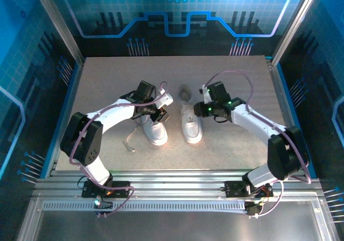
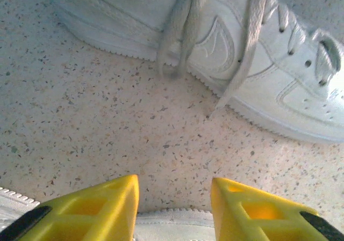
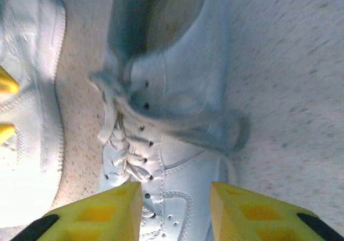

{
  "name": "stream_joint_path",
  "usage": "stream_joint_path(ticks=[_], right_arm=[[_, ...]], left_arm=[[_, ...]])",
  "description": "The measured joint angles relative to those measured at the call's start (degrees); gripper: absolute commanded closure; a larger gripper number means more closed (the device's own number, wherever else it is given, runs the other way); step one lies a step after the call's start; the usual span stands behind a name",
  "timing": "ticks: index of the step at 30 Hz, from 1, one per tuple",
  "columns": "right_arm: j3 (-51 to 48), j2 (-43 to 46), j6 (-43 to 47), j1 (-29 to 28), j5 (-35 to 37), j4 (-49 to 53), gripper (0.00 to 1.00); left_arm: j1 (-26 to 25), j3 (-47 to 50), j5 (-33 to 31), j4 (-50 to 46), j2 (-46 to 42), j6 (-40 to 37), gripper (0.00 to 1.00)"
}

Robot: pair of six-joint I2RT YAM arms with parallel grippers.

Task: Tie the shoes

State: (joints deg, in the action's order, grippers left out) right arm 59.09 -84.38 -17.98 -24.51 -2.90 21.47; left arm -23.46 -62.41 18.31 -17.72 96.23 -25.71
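Two white shoes lie side by side mid-table, the left shoe (image 1: 156, 132) and the right shoe (image 1: 191, 127). My left gripper (image 1: 160, 112) hovers over the left shoe's inner side. In the left wrist view it (image 2: 173, 186) is open, with only speckled table and a strip of the left shoe's sole (image 2: 174, 225) between the fingers. Across the gap, the right shoe (image 2: 279, 90) has loose laces (image 2: 185, 31) draped down its side. My right gripper (image 3: 176, 190) stands open just above the right shoe (image 3: 183, 144), beside its bunched laces (image 3: 115, 139), gripping nothing.
A lace end (image 1: 130, 140) trails on the table left of the left shoe. The speckled table (image 1: 107, 90) is walled by blue panels, with a metal rail (image 1: 177, 179) along the near edge. The left gripper's yellow fingertips (image 3: 5, 85) show beside the left shoe (image 3: 27, 117).
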Motion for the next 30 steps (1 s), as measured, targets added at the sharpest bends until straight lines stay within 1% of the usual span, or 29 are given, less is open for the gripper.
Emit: stream_joint_path(ticks=[3, 7, 10, 16, 20, 23, 30], right_arm=[[1.8, 2.3, 1.5, 2.3, -0.2, 1.8, 0.60], [1.8, 2.7, 2.6, 4.0, -0.2, 3.1, 0.60], [1.7, 2.3, 2.8, 4.7, -0.1, 3.7, 0.60], [1.7, 2.3, 3.5, 5.5, 0.8, 4.2, 0.60], [1.7, 2.4, 4.0, 6.6, 1.4, 4.8, 0.60], [1.7, 2.7, 4.5, 7.1, 2.0, 5.6, 0.60], [1.7, 3.3, 5.0, 6.9, 2.7, 6.7, 0.59]], left_arm=[[0.0, -1.3, 1.0, 0.3, -0.4, 1.6, 0.59], [-0.6, -4.6, 1.7, 1.8, 0.9, 5.6, 0.65], [-2.2, -7.3, 1.7, 3.5, 4.7, 8.4, 0.68], [-5.9, -10.0, 2.7, 4.5, 14.2, 12.2, 0.70], [-6.6, -13.6, 4.0, 4.7, 17.5, 13.9, 0.70], [-7.5, -15.7, 4.3, 5.6, 19.4, 15.0, 0.69], [-7.3, -16.0, 2.9, 5.6, 19.0, 15.3, 0.57]])
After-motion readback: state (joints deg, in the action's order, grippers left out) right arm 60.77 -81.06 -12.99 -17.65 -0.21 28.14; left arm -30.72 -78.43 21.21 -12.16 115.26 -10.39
